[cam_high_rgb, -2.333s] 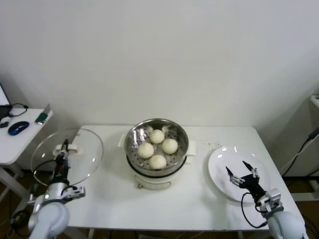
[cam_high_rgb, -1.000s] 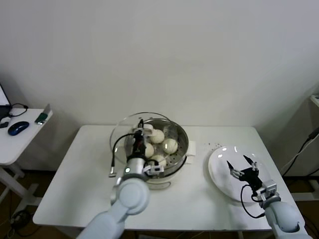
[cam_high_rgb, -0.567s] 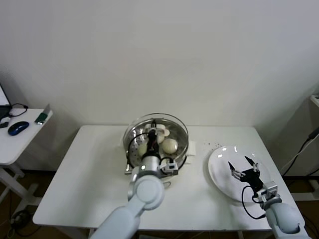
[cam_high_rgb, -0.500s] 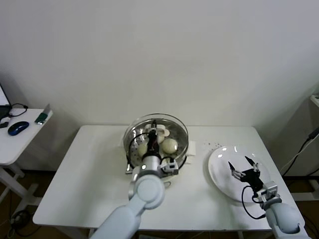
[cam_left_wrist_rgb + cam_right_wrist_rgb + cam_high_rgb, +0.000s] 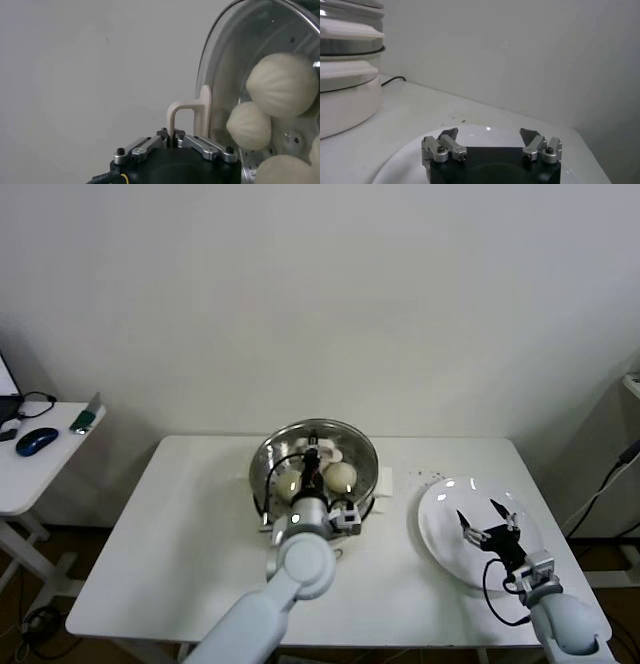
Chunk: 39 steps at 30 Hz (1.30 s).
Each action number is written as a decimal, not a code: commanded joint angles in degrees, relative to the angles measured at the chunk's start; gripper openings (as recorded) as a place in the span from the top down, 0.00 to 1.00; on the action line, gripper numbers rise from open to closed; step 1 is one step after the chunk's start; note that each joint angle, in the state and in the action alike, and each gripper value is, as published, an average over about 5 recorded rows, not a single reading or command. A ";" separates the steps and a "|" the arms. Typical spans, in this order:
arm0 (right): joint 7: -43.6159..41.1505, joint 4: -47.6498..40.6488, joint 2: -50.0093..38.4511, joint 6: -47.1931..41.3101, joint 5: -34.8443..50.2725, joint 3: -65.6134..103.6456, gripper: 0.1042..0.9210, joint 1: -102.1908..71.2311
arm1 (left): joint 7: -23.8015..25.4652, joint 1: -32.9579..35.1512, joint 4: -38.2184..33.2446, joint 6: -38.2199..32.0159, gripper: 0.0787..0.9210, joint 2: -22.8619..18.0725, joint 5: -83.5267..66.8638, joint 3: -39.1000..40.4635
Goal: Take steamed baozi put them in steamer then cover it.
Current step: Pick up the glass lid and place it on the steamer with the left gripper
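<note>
The steamer point(image 5: 369, 480), a shiny steel pot on a white base, stands at the table's middle back. The cover point(image 5: 352, 434), a clear glass lid with a metal rim, lies over its mouth. My left gripper point(image 5: 312, 455) is above the pot, shut on the cover's cream handle point(image 5: 188, 113). Through the glass I see steamed baozi point(image 5: 341, 476) on the perforated tray, four of them in the left wrist view point(image 5: 282, 84). Whether the cover rests fully on the rim I cannot tell. My right gripper point(image 5: 490, 533) hovers open and empty over the white plate point(image 5: 444, 506).
The white plate lies at the table's right, near its front edge, with a few dark crumbs point(image 5: 432, 476) behind it. A small side table point(image 5: 30, 474) with a blue mouse point(image 5: 37, 440) stands to the left. The steamer's side point(image 5: 345, 75) shows in the right wrist view.
My left gripper carried the cover from the table's left side to over the steamer, then shifted it slightly right until it lined up with the pot's mouth. The right gripper stayed put.
</note>
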 commanded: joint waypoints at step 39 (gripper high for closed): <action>0.51 -0.08 0.88 -1.94 0.87 0.86 0.12 0.98 | -0.21 1.88 -4.47 2.83 0.71 2.73 -3.93 0.35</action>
